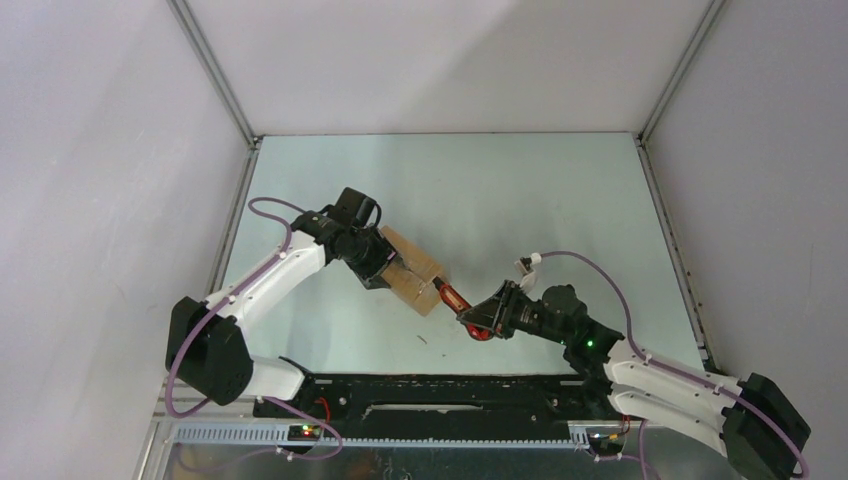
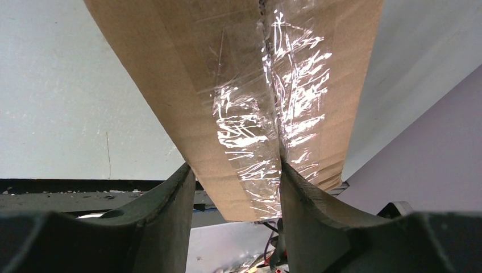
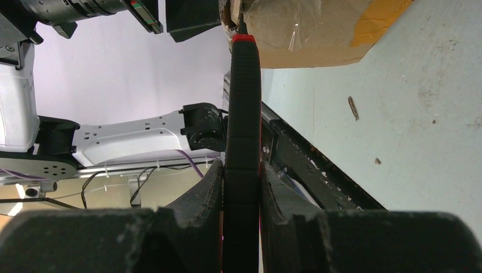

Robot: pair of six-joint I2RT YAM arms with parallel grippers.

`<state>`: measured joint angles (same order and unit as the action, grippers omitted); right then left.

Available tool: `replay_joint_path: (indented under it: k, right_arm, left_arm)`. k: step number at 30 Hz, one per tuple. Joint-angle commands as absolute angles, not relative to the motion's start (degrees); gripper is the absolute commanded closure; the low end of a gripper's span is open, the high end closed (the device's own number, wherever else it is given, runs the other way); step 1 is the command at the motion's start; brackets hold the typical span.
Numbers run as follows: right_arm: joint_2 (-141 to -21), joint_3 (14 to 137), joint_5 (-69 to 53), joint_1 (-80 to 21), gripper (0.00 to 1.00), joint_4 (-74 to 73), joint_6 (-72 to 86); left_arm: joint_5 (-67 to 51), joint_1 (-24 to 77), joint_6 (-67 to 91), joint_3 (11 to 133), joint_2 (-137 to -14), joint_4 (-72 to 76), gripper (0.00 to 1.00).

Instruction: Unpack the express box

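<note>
The dark moulded fingers (image 3: 199, 199) of the right jaws fill the bottom of the right wrist view. They are closed narrow on the black, red-capped handle of a knife (image 3: 243, 114). The handle runs straight up the frame and meets the small brown cardboard express box (image 3: 301, 34) at the top edge. The blade is hidden against the carton.

In the left wrist view, the fingers (image 2: 170, 216) of the left jaws stand at medium width, clamped on two opposite sides of the box. The strip of clear glossy tape (image 2: 267, 114) along its seam faces the camera.

In the overhead view, the box sits at centre frame over the pale counter (image 1: 520, 200). Whether it rests on the counter cannot be told.

The left grip probably steadies the carton and presents the taped seam to the knife. The flaps are not yet open.
</note>
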<state>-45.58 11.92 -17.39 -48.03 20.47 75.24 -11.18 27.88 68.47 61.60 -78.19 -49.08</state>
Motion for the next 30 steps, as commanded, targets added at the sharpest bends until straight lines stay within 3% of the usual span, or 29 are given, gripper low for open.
replay_joint_path:
  k: [1,14,24,30]
  right_arm:
    - [-46.7,13.2,-18.5,-48.8,1.00,25.5,74.9]
    - [-52.8,14.8,-18.7,-52.0,1.00,30.0,75.1]
    - [-41.8,13.5,-19.3,-48.0,1.00,18.0,72.7]
    - [-36.5,13.1,-20.1,-48.8,1.00,9.8,70.2]
  left_arm:
    - [-14.1,27.8,67.2,62.4,-75.7,-47.3,1.00]
    - [-14.4,29.4,68.7,62.5,-76.5,-45.6,1.00]
    - [-4.8,25.6,58.4,66.1,-78.1,-54.5,1.00]
    - [-5.4,24.4,47.8,70.5,-81.5,-57.2,1.00]
